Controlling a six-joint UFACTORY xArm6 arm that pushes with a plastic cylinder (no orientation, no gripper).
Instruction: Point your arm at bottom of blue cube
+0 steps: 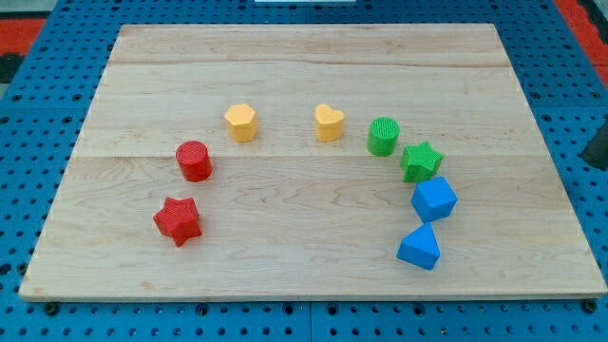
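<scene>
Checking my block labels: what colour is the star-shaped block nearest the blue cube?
Green: the green star sits just above the blue cube in the camera view.

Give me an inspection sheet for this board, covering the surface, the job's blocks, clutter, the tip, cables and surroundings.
Surface: wooden board, flat.
Job's things: blue cube, touching the green star above it; blue wedge-like block just below.
Clutter: green cylinder, yellow heart, yellow hexagon block, red cylinder, red star.
Tip: my tip not in view.
Cables: nothing seen.
Surroundings: blue pegboard; dark object at the view's right edge.
</scene>
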